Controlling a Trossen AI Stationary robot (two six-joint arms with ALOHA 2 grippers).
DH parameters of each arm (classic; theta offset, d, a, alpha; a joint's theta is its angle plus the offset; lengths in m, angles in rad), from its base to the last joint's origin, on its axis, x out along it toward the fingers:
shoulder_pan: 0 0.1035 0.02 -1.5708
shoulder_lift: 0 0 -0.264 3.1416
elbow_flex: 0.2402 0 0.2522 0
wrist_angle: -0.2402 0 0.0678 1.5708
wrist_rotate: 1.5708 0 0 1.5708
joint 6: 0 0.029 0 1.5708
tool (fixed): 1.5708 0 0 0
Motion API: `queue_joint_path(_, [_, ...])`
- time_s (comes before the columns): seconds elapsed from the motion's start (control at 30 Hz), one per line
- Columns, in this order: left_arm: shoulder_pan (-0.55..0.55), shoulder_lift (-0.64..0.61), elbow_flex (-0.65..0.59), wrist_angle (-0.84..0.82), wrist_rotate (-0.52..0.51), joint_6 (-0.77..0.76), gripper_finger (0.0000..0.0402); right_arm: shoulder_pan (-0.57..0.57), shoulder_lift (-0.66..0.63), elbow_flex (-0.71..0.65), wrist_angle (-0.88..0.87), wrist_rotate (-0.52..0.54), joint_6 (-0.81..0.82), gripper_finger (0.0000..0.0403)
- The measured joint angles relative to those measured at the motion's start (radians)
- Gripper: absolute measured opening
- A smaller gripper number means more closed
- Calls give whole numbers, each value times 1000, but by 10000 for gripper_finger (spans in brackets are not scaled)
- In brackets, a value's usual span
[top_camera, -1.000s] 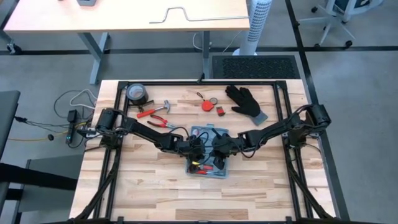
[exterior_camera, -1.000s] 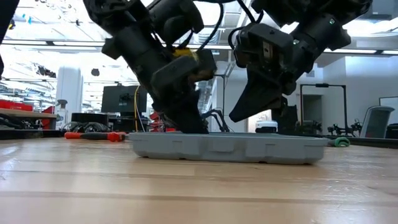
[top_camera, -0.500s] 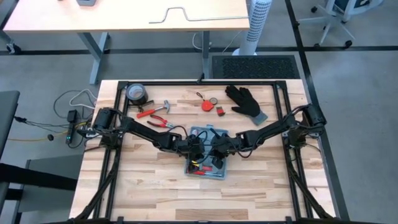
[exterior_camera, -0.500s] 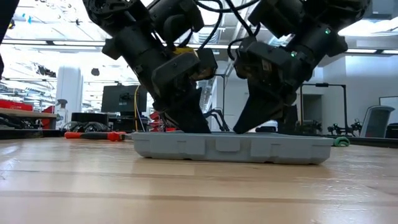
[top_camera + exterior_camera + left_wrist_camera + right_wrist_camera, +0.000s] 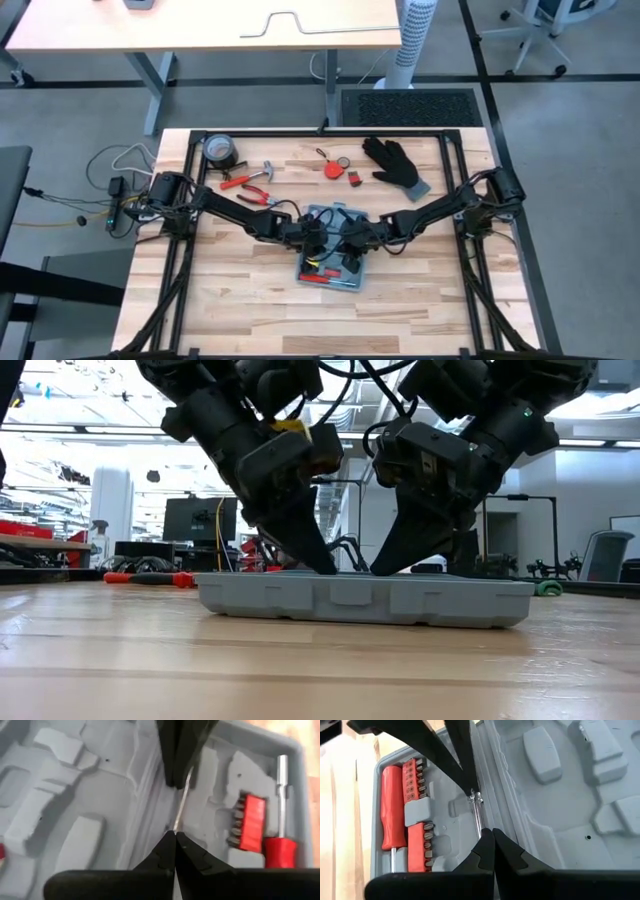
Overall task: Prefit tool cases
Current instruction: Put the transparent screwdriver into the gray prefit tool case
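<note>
The blue-grey tool case (image 5: 350, 280) lies open at the table's middle, its grey recesses (image 5: 570, 795) facing up. A red screwdriver (image 5: 392, 820) and red bit holders (image 5: 417, 845) sit in one half. My left gripper (image 5: 175, 837) and right gripper (image 5: 492, 834) meet tip to tip over the case's middle ridge. Each is shut on one end of a thin metal rod (image 5: 181, 802). In the low view both grippers' fingertips (image 5: 325, 568) dip behind the case's near wall (image 5: 365, 600). My left gripper pinches one end of the thin rod (image 5: 176, 827) between its fingertips, slanting down from the table's left, fingers in line with the rod. My right gripper pinches the rod's other end (image 5: 481, 827) the same way, slanting down from the right. The rod lies low along the case's middle ridge.
A black glove (image 5: 395, 163) lies at the far right. A tape roll (image 5: 220, 150), red-handled pliers (image 5: 240, 182), a hammer (image 5: 268, 172) and small red items (image 5: 335, 168) lie along the far side. Bare wood (image 5: 250, 310) stretches toward the near edge.
My right gripper has come down and toward the left gripper, into the case, until the two sets of fingertips stand close together. The case has slid a little toward the table's left edge.
</note>
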Motion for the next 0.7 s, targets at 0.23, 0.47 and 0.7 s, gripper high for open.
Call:
queue_joint_path(0.23, [7, 0, 0, -6, -14, 7, 0, -16, 0, 0, -16, -23, -27, 4])
queue_joint_path(0.47, [33, 75, 5, 97, 61, -33, 0, -40, -13, -2, -32, -59, -29, 4])
queue_joint_path(0.7, [33, 93, 6, 118, 60, -30, 0, 1, -12, -3, -33, -48, -19, 4])
